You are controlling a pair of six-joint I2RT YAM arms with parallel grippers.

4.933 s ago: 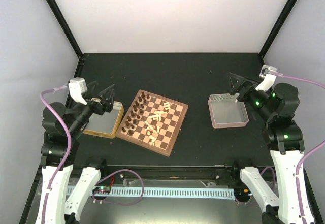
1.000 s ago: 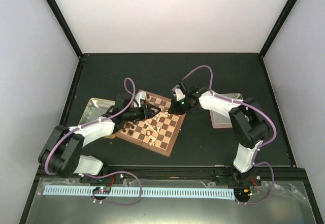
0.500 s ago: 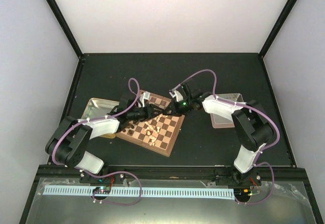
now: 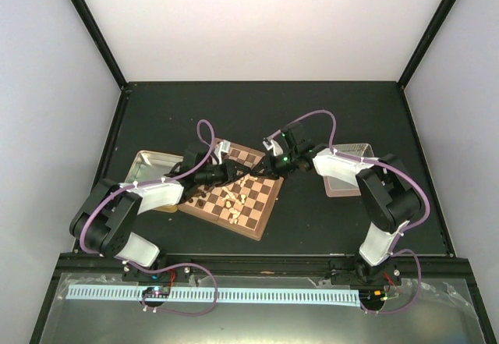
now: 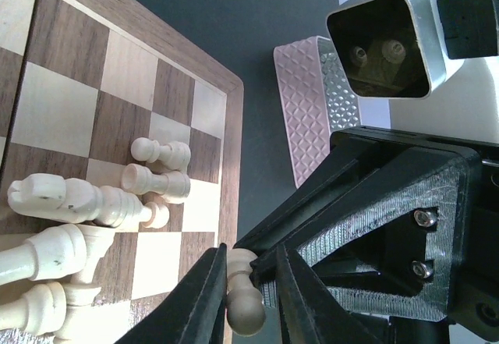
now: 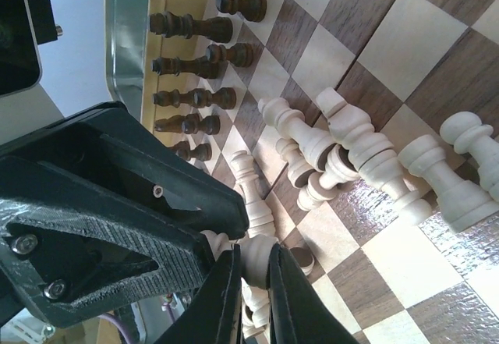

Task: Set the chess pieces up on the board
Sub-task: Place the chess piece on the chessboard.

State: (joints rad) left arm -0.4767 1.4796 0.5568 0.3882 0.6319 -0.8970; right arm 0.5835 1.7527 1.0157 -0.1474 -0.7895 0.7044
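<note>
Left claw point(image 5: 245, 305) is still part open around a cream wooden pawn point(image 5: 240, 285) over the checkered wooden chessboard point(image 4: 257, 215) on the black desk point(image 4: 312, 118). Right claw point(image 6: 251, 297), tip to tip with it, is closed narrowly on a cream rounded piece point(image 6: 257, 252); whether that is the same pawn cannot be told. The other cream chessmen point(image 6: 351, 153) lie toppled in a heap on the board's middle squares, and dark brown chessmen point(image 6: 191, 28) stand in rows along the edge beside the gold tin tray point(image 4: 144, 168).
</note>
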